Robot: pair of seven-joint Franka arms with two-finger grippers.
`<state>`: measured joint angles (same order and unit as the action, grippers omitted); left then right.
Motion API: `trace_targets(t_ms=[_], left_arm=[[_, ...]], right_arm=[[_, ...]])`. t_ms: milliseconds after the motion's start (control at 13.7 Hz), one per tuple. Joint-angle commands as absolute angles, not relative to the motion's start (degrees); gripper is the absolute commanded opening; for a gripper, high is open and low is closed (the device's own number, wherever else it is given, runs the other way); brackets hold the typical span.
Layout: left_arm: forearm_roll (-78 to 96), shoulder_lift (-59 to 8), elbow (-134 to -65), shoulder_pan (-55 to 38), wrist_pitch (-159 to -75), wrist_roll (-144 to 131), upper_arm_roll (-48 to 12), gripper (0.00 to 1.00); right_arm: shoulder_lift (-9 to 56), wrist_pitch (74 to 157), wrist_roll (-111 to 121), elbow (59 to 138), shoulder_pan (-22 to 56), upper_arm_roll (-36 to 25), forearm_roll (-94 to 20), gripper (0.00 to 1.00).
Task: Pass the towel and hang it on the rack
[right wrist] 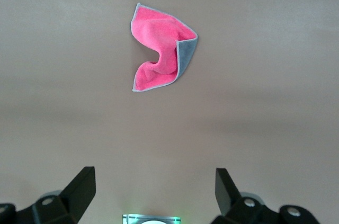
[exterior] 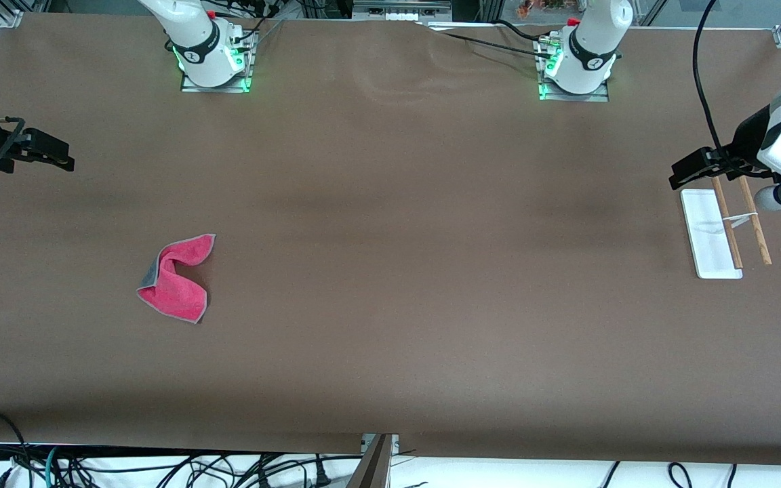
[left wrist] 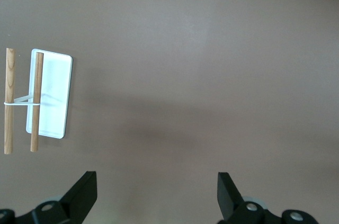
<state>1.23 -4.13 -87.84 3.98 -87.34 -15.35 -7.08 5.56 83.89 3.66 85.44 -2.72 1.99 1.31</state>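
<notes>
Both arms wait high, left tool (left wrist: 156,197) and right tool (right wrist: 153,195) spread wide and empty, the towel (exterior: 177,276) crumpled on the counter (exterior: 390,271) at the right arm's end, well apart from the rack (exterior: 723,230), so a handover looks needed.

High across the surface (exterior: 390,271), the front camera faces both arm bases, at 11 and 1 o'clock. The left wrist camera looks straight down past its spread end effector (left wrist: 157,197) at the rack (left wrist: 48,94), seen in front at 3 o'clock (exterior: 719,234). The right wrist camera, above its own parted end effector (right wrist: 154,195), shares the towel (right wrist: 161,49), at 8 o'clock in front (exterior: 177,278).
</notes>
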Motion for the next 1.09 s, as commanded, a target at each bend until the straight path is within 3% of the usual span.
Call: trace_targets(t_ms=[0,1020], left_arm=[[1.1,-4.8,-86.1,3.7,-86.4,-15.6,-7.1,1.00],[1.1,-4.8,-86.1,3.8,-86.3,-15.6,-7.8,1.00]], right_arm=[[5.7,83.8,3.2,84.8,-2.7,1.9,0.9,1.00],[7.2,84.2,4.2,83.8,-2.3,2.2,0.8,1.00]])
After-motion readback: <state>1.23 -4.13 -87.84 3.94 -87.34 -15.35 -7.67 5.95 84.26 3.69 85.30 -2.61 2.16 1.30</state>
